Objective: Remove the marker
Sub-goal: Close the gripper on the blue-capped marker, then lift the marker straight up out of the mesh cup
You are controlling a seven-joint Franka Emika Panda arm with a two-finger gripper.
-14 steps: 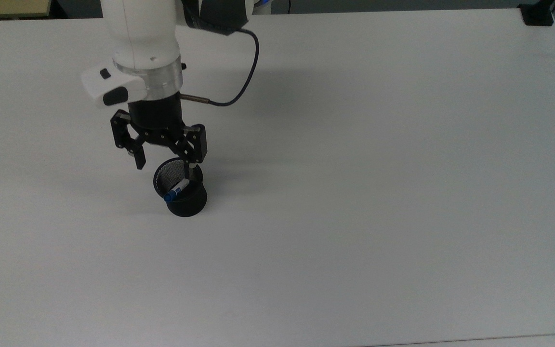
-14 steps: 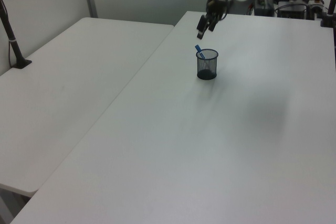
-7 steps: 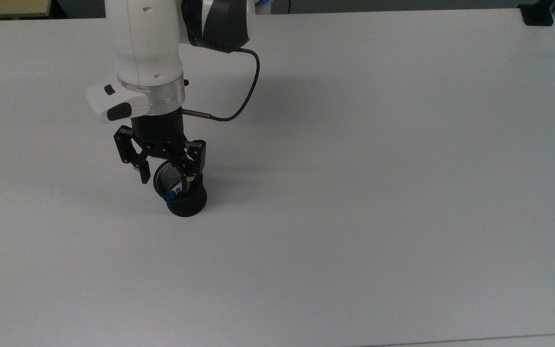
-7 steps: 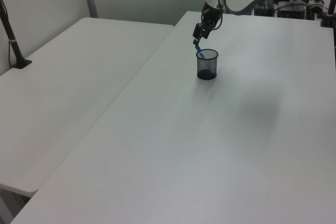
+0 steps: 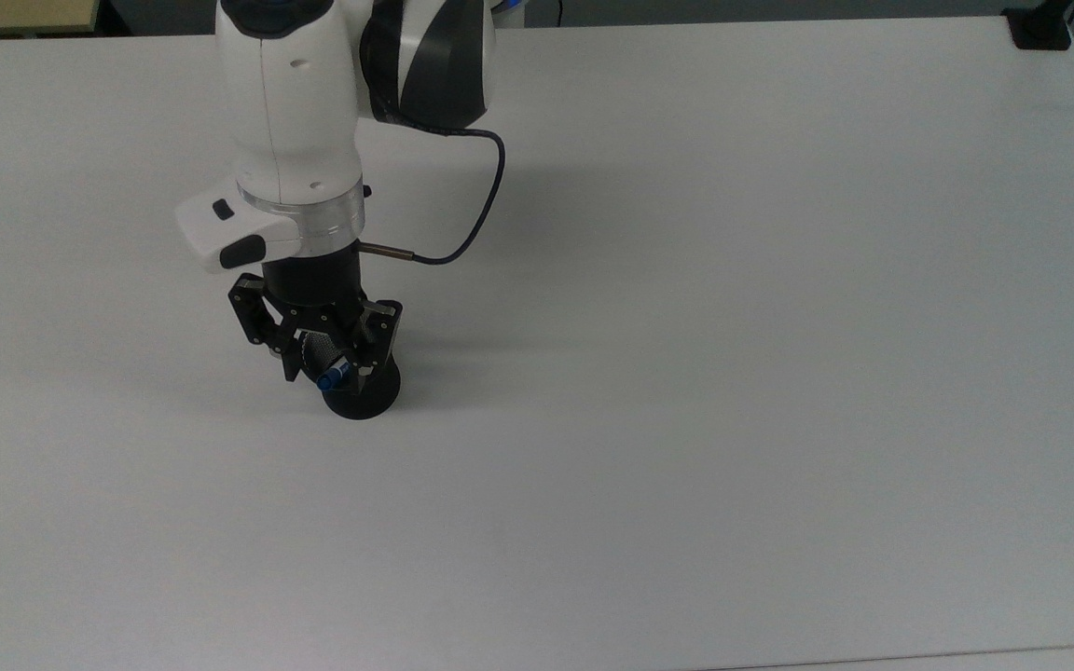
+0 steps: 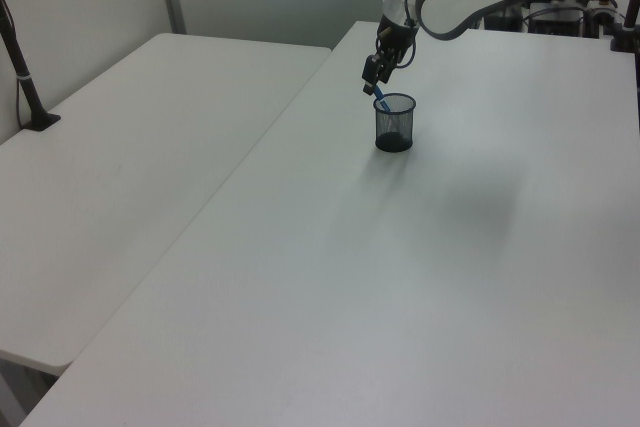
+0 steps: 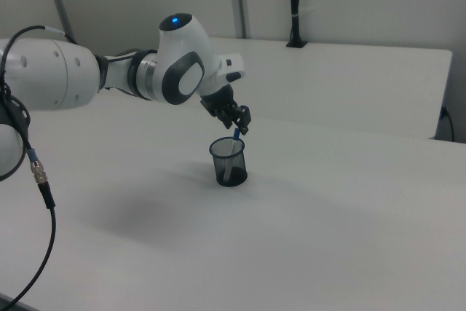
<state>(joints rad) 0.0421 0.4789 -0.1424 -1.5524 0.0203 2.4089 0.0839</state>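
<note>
top view: the gripper (image 5: 321, 365) now sits right over the mouth of the black mesh cup (image 5: 364, 397), lower and closer to it than half a second ago, when more of the cup's inner mesh wall was visible between the fingers. a second ago it hung clearly above and behind the rim. the jaws are apart, one finger on each side of the marker (image 5: 333, 376), whose blue cap pokes out over the rim toward the top view's left; no contact with the barrel can be confirmed. left view: the marker (image 6: 380, 102) leans in the cup (image 6: 394, 123), its blue end sticking up past the rim, with the gripper (image 6: 374, 75) just above that end. right view: same reading, gripper (image 7: 240, 123) at the tip of the marker (image 7: 235, 136), cup (image 7: 228, 162) upright on the white table (image 7: 328, 216). judgement: descent onto the marker is nearly complete, the pen is bracketed but not yet clamped and remains in the cup. next step is likely closing on the exposed end, then lifting straight up. risk: fingers catching the rim and tipping the light cup.
</note>
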